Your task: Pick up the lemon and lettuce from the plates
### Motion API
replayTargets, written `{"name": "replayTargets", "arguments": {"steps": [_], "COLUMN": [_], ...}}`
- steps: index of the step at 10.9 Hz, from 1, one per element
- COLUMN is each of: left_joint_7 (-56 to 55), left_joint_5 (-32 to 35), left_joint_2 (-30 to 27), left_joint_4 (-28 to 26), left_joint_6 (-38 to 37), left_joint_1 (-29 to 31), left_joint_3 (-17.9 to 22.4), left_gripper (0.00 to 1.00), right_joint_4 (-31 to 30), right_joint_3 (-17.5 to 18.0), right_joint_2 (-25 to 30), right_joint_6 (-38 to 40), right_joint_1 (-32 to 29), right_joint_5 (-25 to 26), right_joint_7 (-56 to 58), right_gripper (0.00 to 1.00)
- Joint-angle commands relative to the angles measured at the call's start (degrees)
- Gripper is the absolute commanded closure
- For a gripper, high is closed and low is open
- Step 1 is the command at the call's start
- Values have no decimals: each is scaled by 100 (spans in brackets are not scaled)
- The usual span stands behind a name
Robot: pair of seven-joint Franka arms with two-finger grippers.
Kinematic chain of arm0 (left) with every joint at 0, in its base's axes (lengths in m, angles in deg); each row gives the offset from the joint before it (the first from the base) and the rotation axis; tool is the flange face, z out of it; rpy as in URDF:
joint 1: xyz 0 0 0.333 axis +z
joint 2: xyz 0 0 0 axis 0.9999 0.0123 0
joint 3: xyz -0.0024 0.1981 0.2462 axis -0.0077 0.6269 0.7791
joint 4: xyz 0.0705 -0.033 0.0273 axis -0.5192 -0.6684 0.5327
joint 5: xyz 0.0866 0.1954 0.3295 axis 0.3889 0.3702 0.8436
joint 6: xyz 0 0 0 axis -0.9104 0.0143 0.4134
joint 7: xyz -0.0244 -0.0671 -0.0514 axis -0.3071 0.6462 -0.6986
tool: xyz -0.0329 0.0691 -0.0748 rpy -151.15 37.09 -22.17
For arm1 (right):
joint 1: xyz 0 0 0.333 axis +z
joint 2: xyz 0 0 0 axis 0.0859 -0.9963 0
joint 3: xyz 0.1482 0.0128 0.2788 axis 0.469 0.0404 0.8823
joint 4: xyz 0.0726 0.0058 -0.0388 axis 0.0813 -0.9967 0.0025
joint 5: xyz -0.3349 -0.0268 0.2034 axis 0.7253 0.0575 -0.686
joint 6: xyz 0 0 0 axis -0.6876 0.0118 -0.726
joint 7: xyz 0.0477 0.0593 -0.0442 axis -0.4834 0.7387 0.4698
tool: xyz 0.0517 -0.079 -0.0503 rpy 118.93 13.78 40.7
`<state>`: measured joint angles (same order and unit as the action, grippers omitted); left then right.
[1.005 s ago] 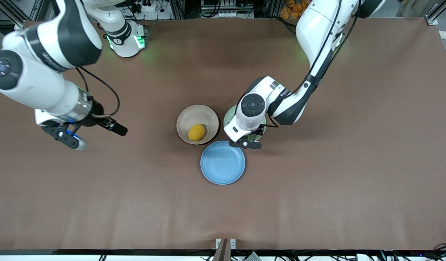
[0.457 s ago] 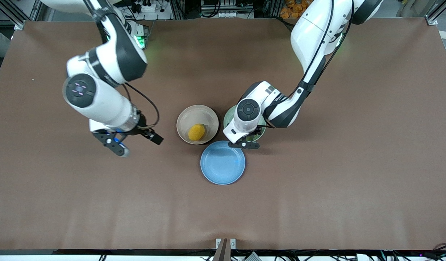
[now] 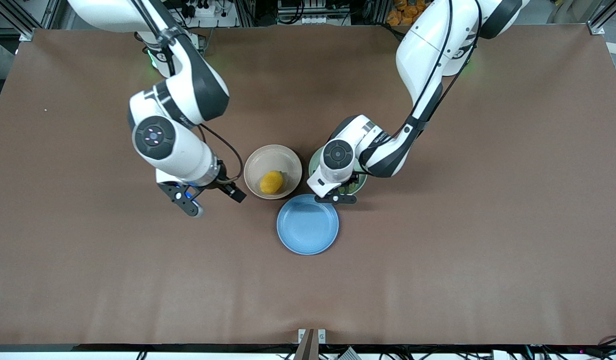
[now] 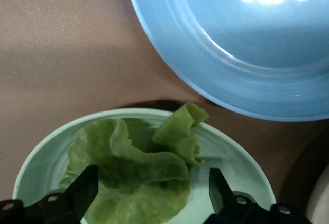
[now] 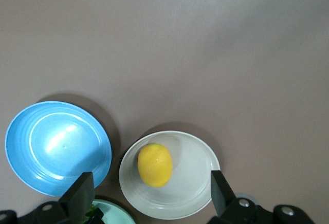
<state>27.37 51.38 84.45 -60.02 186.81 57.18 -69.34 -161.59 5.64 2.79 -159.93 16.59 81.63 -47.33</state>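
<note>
Left gripper [image 4: 149, 196] hangs low over the mint plate [image 3: 361, 186], fingers spread wide to either side of the lettuce [image 4: 136, 175], not yet touching it. Right gripper [image 5: 149, 196] is up over bare table [image 3: 438, 260] toward the right arm's end, beside the beige plate [image 3: 272, 171], its fingers likewise wide and holding nothing.

Of the three plates, the blue plate [image 3: 308, 224] is bare and nearest the front camera; its rim sits just beside both of the others. The mint plate lies toward the left arm's end, largely hidden under that arm in the front view. The beige plate sits beside it toward the right arm's end. The lettuce lies in the mint plate, one curled lobe lifting over the rim nearest the blue plate. The lemon [image 3: 271, 182] rests in the beige plate, a little off centre toward the front camera.

For the leaf, I would drop straight down until the fingertips almost meet the plate floor, then close slowly across the thick middle fold (the thin ruffled edge would likely tear or slip). Lift straight up, so the leaf clears the rim without dragging the plate.

For the lemon, the right gripper needs to come over the beige plate first, centre on the fruit, and pinch across its narrow width.
</note>
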Motion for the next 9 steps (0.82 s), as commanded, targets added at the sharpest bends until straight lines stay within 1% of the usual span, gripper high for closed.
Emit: {"name": "replayTargets", "arguments": {"steps": [1, 2, 3, 4, 5, 7, 8, 9], "left_joint_7": [-241, -241, -233, -224, -224, -206, -189, -189], "left_joint_5": [159, 159, 159, 159, 159, 159, 167, 176], "left_joint_2": [86, 95, 113, 113, 113, 121, 113, 104], "left_joint_4": [112, 113, 113, 113, 113, 113, 113, 113], "left_joint_6": [16, 16, 16, 16, 16, 16, 16, 16], "left_joint_1": [-58, -58, -50, -41, -41, -23, -6, 3], "left_joint_3": [35, 35, 35, 35, 35, 44, 44, 44], "left_gripper": [15, 27, 42, 59, 72, 97, 100, 100], "right_joint_4": [33, 33, 33, 33, 25, -2, -10, -28], "right_joint_3": [-42, -51, -42, -51, -51, -51, -51, -60], "right_joint_2": [-309, -414, -529, -617, -652, -801, -854, -890], "right_joint_6": [-224, -382, -514, -550, -594, -647, -673, -778], "right_joint_1": [291, 370, 440, 519, 538, 686, 739, 783], "right_joint_5": [43, 121, 270, 349, 385, 639, 684, 684], "right_joint_7": [-509, -702, -852, -897, -897, -906, -914, -923], "right_gripper": [0, 0, 0, 0, 0, 0, 0, 0]}}
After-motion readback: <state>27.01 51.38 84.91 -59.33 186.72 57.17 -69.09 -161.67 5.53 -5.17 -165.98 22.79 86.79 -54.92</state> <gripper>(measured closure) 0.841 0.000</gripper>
